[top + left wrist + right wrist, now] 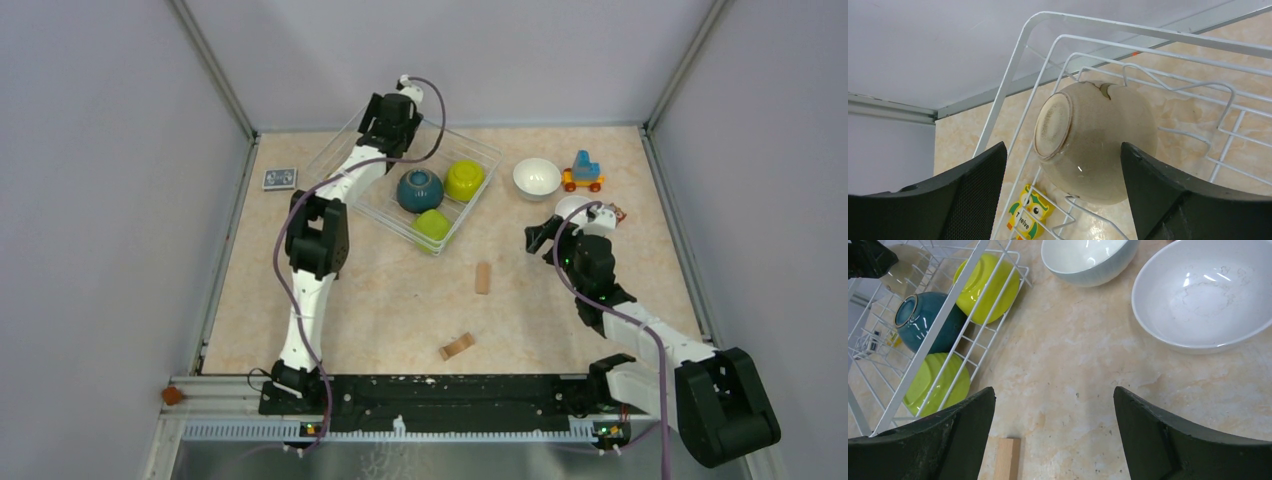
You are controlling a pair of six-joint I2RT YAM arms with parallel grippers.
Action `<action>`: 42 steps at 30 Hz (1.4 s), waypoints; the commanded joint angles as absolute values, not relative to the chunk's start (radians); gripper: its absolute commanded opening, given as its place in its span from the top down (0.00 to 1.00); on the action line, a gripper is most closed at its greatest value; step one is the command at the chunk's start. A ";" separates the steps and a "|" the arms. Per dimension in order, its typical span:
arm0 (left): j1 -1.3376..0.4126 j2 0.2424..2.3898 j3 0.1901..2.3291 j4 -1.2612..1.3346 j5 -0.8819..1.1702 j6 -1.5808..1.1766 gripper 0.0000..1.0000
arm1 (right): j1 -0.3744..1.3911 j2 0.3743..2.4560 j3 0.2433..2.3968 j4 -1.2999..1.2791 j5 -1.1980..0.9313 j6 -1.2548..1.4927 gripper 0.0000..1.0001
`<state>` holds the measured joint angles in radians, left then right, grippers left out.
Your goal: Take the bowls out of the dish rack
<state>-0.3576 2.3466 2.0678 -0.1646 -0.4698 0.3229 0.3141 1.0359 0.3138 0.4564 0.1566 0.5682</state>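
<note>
Now, left pincer [1063, 145] agape astride the beige bowl [1093, 140] in the dish rack [1007, 75]; right pincer [1054, 390] agape, empty.

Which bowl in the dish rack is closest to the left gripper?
The beige bowl, on its side between the open jaws of the left gripper; the teal bowl and both lime green bowls sit farther away.

Pale grey walls [100, 150] enclose a beige marbled tabletop [400, 310] edged with metal rails [217, 290].
</note>
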 commanded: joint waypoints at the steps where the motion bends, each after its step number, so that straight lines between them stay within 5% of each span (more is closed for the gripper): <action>1: -0.336 2.280 2.071 -0.157 -0.536 0.301 0.12 | 0.326 1.028 0.332 0.486 0.163 0.555 0.13; 19: -0.302 1.925 1.771 -0.200 -0.212 -0.064 0.08 | 0.336 1.045 0.413 0.367 0.234 0.595 0.13; 27: -0.304 1.725 1.539 -0.126 -0.139 -0.221 0.01 | 0.503 1.145 0.610 0.172 0.388 0.576 0.07; 42: -0.325 1.696 1.328 0.014 0.056 -0.342 0.02 | 0.638 1.306 0.878 -0.039 0.380 0.549 0.07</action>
<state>-0.3225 1.7321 1.3697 -0.0895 0.0120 -0.2794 0.5766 1.2640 0.7834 0.0319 0.3511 0.5678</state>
